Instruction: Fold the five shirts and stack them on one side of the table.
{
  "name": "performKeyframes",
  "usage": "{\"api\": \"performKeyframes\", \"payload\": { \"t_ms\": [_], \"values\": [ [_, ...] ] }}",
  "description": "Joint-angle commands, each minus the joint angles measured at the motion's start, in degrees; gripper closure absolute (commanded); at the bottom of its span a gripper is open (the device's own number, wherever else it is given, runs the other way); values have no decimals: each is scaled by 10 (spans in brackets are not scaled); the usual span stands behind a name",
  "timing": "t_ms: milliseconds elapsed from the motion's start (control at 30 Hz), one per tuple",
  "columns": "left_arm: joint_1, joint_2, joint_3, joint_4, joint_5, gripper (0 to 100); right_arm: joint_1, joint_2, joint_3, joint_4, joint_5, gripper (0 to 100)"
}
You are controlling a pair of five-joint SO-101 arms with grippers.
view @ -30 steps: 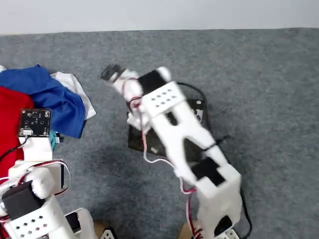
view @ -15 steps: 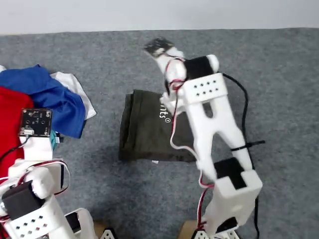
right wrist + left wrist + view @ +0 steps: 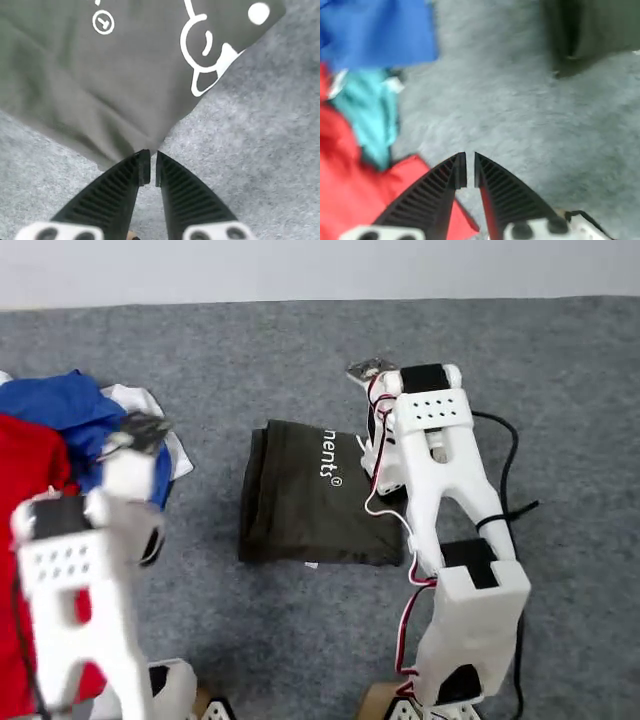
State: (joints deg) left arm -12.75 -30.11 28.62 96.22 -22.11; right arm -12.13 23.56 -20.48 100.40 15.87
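Dark shirt lies folded mid-frame; right fingers together, empty, beside it; left fingers together just right of left-side pile, dark shirt likely next.

Matt dark cloth shirt, rough grey felt table, ribbed plastic right end effector

A robotics test bench: grey felt tabletop, plain white wall at 12 o'clock, white plastic left arm at 7 o'clock, bare-wired right arm at 5 o'clock.
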Motion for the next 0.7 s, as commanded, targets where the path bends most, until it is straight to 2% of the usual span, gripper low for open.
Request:
{"api": "performKeyframes", "payload": {
  "t_ms": [0,300,467,667],
  "values": [
    [74,90,-59,-16,29,952,-2,3,-4,21,-7,967],
    [193,280,-140,-73,66,949,-48,41,-5,19,-4,968],
    [203,367,-183,-108,66,949,-7,26,-5,21,-8,989],
    [210,425,-257,-109,67,949,74,-14,-5,21,-5,988]
  ]
}}
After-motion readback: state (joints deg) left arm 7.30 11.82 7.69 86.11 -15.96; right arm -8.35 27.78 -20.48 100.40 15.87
